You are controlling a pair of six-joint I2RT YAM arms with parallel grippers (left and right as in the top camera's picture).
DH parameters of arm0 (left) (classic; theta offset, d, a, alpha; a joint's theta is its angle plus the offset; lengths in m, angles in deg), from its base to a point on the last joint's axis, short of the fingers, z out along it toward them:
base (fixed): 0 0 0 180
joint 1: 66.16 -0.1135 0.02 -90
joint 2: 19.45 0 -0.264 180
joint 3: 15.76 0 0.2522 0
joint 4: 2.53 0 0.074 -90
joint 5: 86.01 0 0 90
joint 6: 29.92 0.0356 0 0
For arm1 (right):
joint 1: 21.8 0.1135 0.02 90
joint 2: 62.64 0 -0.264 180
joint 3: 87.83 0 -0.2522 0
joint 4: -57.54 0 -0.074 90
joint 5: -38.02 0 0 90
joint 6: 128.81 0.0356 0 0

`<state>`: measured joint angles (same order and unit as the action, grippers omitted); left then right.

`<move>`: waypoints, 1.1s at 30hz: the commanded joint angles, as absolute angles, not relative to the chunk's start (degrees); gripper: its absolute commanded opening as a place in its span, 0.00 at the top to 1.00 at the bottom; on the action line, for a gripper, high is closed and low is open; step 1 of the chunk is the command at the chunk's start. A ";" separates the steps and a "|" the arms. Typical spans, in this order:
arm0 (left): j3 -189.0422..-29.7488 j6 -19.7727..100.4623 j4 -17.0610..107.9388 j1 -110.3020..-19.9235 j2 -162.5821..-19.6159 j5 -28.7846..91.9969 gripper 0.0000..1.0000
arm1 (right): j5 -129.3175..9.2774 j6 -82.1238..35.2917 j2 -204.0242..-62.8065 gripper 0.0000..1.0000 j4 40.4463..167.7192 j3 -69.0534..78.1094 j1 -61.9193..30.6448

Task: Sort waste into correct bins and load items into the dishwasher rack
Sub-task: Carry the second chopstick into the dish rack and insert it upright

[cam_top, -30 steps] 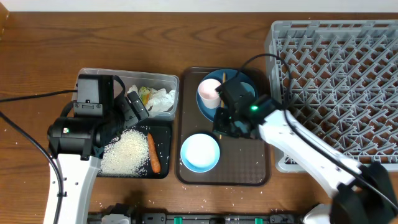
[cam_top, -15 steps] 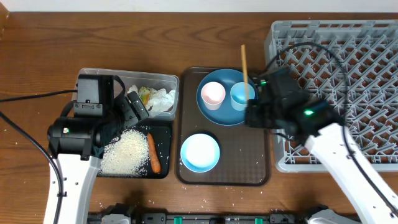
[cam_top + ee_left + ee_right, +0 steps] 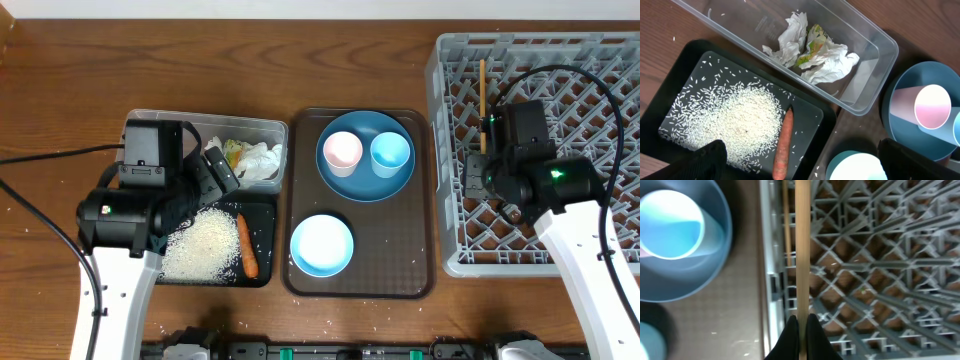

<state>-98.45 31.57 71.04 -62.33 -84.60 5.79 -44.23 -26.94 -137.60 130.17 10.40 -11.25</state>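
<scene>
The right wrist and overhead views show the right gripper [image 3: 801,323] pinching a chopstick [image 3: 801,245] above the rack [image 3: 865,255], just inside its left rim.

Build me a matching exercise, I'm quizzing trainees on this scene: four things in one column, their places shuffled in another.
1. carrot
2. crumpled tissues
3. pink cup
4. chopstick

A. on the blue plate
B. in the right claw, over the dishwasher rack
C. in the black tray, beside the rice
D. in the clear tub

Pairs: 1-C, 2-D, 3-A, 4-B
</scene>
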 commanded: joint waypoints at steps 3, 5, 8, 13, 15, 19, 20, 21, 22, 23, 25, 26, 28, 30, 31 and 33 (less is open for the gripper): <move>-99.93 31.48 71.20 -62.61 -84.73 6.14 0.01 | -38.90 -31.87 -138.91 0.99 129.99 9.92 -12.19; -99.91 31.48 71.20 -62.61 -84.73 6.14 0.01 | -38.63 -31.90 -139.76 0.99 129.49 9.94 -12.22; -99.91 31.48 71.20 -62.61 -84.73 6.14 0.02 | -38.68 -31.87 -141.21 0.99 128.95 9.96 -12.19; -99.93 31.48 71.20 -62.61 -84.73 6.14 0.01 | -38.68 -31.85 -144.35 0.99 128.68 9.96 -12.19; -99.91 31.48 71.20 -62.61 -84.73 6.14 0.01 | -38.68 -31.85 -145.78 0.99 128.29 9.96 -12.19; -99.91 31.48 71.20 -62.61 -84.73 6.14 0.01 | -38.68 -31.83 -147.79 0.99 127.72 9.96 -12.19; -99.91 31.48 71.20 -62.61 -84.73 6.14 0.01 | -38.70 -31.83 -148.09 0.99 127.68 9.96 -12.19; -99.93 31.48 71.20 -62.61 -84.73 6.14 0.01 | -38.70 -31.81 -148.31 0.99 127.66 9.96 -12.19; -99.93 31.48 71.20 -62.61 -84.73 6.14 0.01 | -38.70 -31.81 -148.57 0.99 127.63 9.96 -12.19; -99.93 31.48 71.20 -62.61 -84.73 6.14 0.02 | -38.70 -31.81 -148.68 0.99 127.66 9.96 -12.19; -99.91 31.48 71.20 -62.61 -84.73 6.14 0.02 | -38.70 -31.81 -148.92 0.99 127.61 9.96 -12.19; -99.91 31.48 71.20 -62.61 -84.73 6.14 0.02 | -38.70 -31.81 -148.92 0.99 127.59 9.96 -12.19; -99.91 31.48 71.20 -62.61 -84.73 6.14 0.01 | -38.70 -31.81 -148.92 0.99 127.37 9.96 -12.19; -99.91 31.48 71.20 -62.61 -84.73 6.14 0.01 | -38.72 -31.81 -148.92 0.99 126.93 9.96 -12.19; -99.91 31.48 71.20 -62.61 -84.73 6.14 0.02 | -38.81 -31.81 -149.01 0.99 126.63 9.96 -12.19; -99.93 31.48 71.20 -62.61 -84.73 6.14 0.01 | -39.66 -31.83 -149.12 0.99 125.86 9.96 -12.19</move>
